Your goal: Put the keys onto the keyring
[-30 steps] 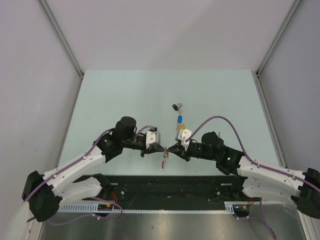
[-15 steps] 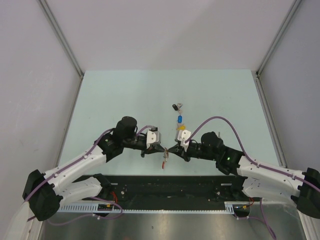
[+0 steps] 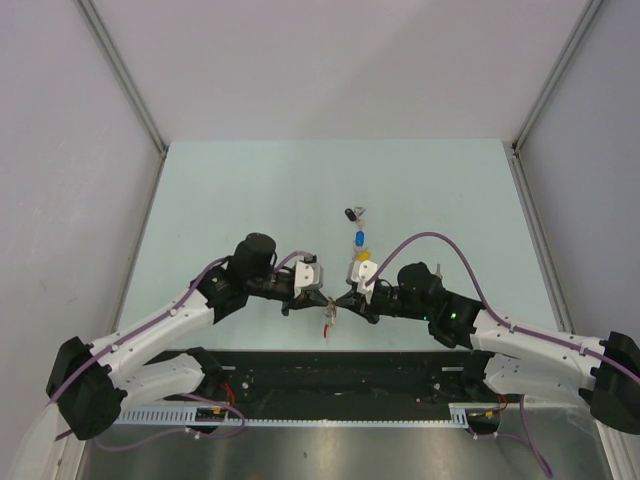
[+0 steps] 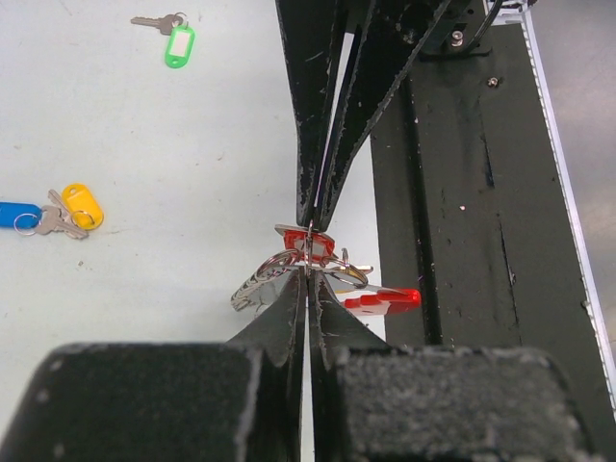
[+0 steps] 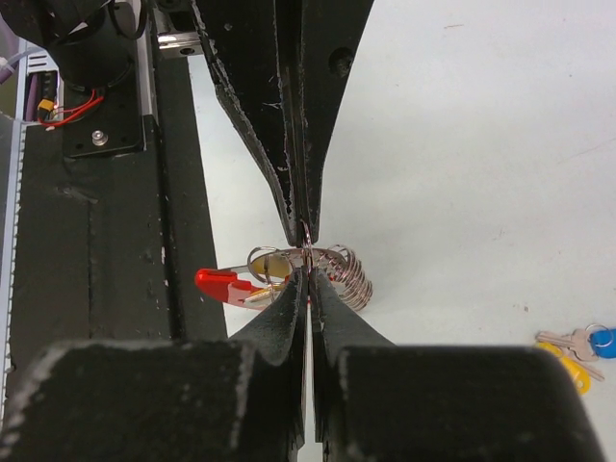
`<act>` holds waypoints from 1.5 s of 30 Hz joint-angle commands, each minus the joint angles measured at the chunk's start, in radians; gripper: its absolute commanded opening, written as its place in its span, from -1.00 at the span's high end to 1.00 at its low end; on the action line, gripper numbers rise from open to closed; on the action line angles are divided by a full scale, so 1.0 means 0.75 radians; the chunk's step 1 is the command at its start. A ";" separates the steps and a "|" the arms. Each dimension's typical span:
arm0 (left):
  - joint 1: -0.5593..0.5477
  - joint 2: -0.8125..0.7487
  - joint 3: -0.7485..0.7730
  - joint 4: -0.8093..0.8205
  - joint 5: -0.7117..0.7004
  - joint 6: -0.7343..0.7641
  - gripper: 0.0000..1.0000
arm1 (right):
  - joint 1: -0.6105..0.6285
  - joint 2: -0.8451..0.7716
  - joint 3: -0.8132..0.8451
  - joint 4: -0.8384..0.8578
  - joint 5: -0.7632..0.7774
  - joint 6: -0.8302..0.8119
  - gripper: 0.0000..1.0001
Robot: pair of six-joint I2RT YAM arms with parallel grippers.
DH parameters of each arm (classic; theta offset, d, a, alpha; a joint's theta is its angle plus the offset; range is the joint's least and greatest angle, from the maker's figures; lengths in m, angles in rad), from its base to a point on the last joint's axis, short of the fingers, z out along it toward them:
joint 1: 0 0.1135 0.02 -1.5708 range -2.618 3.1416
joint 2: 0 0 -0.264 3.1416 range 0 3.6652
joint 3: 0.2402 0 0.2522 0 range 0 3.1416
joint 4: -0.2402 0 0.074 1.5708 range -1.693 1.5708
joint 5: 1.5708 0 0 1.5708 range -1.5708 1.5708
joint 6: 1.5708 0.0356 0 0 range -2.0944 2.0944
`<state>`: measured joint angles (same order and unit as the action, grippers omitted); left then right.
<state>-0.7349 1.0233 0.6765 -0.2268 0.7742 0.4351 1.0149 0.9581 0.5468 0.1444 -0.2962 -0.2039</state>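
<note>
The keyring [image 3: 328, 316], silvery loops with a wire coil [image 5: 352, 275] and a red piece [image 4: 384, 300], hangs between my two grippers just above the table's near edge. My left gripper [image 4: 308, 276] is shut on one of its thin rings. My right gripper [image 5: 306, 276] is shut on the same bunch from the opposite side, tip to tip with the left. Loose keys lie on the table beyond: a yellow-tagged key [image 3: 364, 252], a blue-tagged key [image 3: 359, 238] and a green-tagged key [image 4: 177, 44]. The yellow tag [image 4: 82, 205] and blue tag [image 4: 13, 215] lie together.
The black base rail [image 3: 350, 370] runs right below the hanging keyring. The pale green table [image 3: 250, 200] stretches back to the grey walls. A farthest key [image 3: 354, 213] lies beyond the blue one; its tag looks dark from above.
My right gripper has closed the last little way. Both grippers are now shut on the keyring at the same spot; the loose keys have not moved.
</note>
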 commanded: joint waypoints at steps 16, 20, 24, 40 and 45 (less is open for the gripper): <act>-0.026 0.024 0.045 -0.009 0.013 0.017 0.99 | 0.005 0.029 0.132 0.014 -0.018 -0.017 1.00; -0.028 0.024 0.051 -0.023 -0.010 0.017 0.99 | 0.007 0.038 0.140 0.006 -0.018 -0.017 1.00; -0.028 0.032 0.057 -0.043 -0.028 0.017 0.99 | 0.009 0.042 0.152 -0.008 -0.012 -0.019 1.00; -0.053 0.061 0.084 -0.082 -0.079 0.007 0.99 | 0.017 0.068 0.189 -0.033 -0.018 -0.039 1.00; -0.051 0.059 0.080 -0.025 -0.071 -0.091 0.99 | 0.042 0.072 0.189 -0.070 0.006 -0.068 1.00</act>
<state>-0.7631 1.0664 0.7044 -0.2749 0.7170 0.4179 1.0210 1.0172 0.6247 0.0326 -0.2951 -0.2302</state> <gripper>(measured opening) 0.006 0.009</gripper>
